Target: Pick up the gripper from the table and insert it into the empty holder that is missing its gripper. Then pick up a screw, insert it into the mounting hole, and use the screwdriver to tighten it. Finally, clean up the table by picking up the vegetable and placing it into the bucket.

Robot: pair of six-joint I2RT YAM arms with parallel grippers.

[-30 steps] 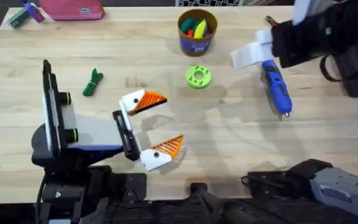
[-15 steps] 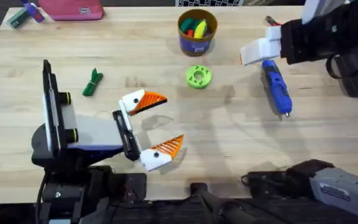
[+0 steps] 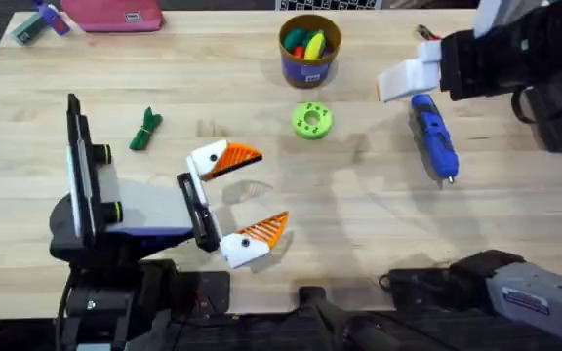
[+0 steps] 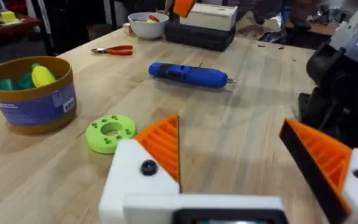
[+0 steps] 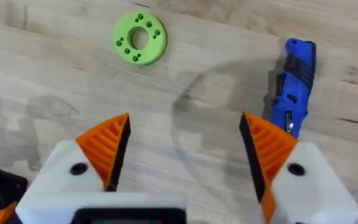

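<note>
While both arms stand apart from the task's things, the left gripper (image 3: 247,195) sits at lower centre-left of the overhead view, its two white mounts with orange ribbed tips spread wide and empty. At the upper right of that view, the right gripper (image 5: 182,152) hangs above the table; its wrist view shows both orange-tipped fingers set wide apart with nothing between them. Just below and right of its white mount in the overhead view, the screwdriver (image 3: 433,136) lies flat on the table, tip pointing toward the lower edge. Toward the upper left lies the vegetable (image 3: 145,129), well apart from both grippers. At top centre stands the bucket (image 3: 309,51), upright, with coloured toys inside. Just below it, a green disc (image 3: 311,120) with holes lies flat. In the left wrist view, red-handled pliers (image 4: 113,50) and a white bowl (image 4: 148,25) rest at the table's far end, beyond the screwdriver.
</note>
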